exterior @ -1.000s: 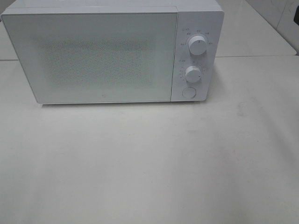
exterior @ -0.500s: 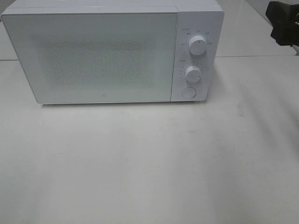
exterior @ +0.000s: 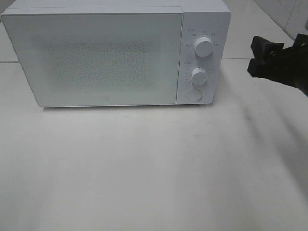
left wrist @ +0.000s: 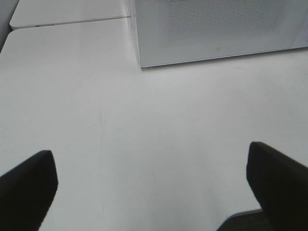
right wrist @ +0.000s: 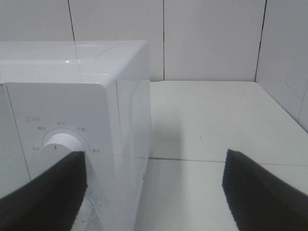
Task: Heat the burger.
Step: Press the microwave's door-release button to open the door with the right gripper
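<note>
And here comes the right gripper (exterior: 255, 55), sliding into the high view from the 3 o'clock side. A second ago that edge showed just a dark sliver near the top, half a second ago there was only a dark shape up at the 2 o'clock corner, and now it is lower and closer in, level with the control panel of the microwave (exterior: 106, 9) but well short of touching it. Its jaws are spread and empty, nothing between them. From its own wrist camera the upper knob (exterior: 203, 47) sits just beyond one finger, so this reads as a line-up on the controls. Nothing else has shifted: the door (exterior: 96, 57) is shut flush, and the upper knob, lower knob (exterior: 198, 76) and round button (exterior: 194, 95) look the same as before. The left gripper (left wrist: 151, 178) is out of the high view altogether; its wrist camera shows the fingers splayed wide over bare table on the 9 o'clock side of the oven front, holding nothing. And the burger? It is in none of the three views. It could be behind that frosted door, but I can't tell from here. If it is inside, my call is that the right arm is after a dial; if not, the round button at 6 o'clock on the panel looks like the door release, and that would be the target.
</note>
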